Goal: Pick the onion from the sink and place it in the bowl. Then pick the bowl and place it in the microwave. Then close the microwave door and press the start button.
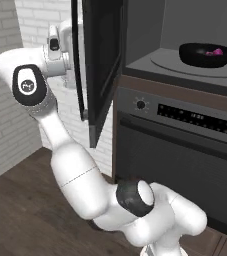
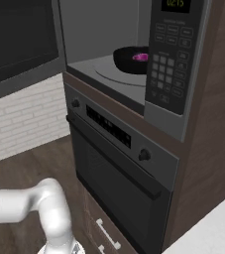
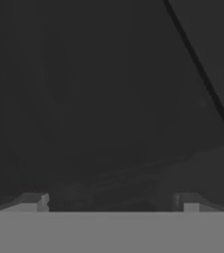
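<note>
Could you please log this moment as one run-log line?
onion in bowl | bowl in microwave | microwave door open | pincer open behind door

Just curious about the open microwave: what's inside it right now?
A black bowl sits on the grey turntable, with the pink onion inside it. The bowl's rim hides most of the onion.

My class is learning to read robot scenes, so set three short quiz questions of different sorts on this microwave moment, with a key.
1. True or false: the onion lies in the bowl.
2. Where does the bowl stand? A) on the floor B) on the turntable inside the microwave C) inside the oven
3. Fill in: the microwave door is ___, and the gripper faces its dark panel with its jaws spread.

Key: 1 true; 2 B; 3 open
</note>
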